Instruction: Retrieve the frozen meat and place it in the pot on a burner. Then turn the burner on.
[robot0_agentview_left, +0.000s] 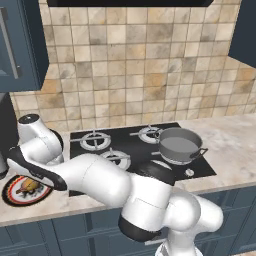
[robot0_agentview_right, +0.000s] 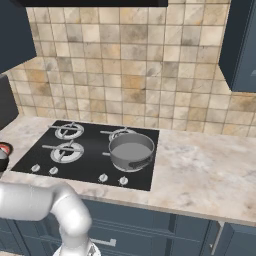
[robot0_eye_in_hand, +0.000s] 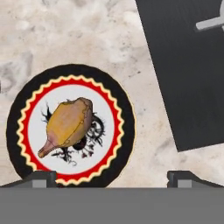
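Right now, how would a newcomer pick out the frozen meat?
Start at the black stovetop. On the marble counter beside it, at the end away from the pot, lies a round black-rimmed plate. The frozen meat is the brown-orange lump at its centre, the only thing on it.
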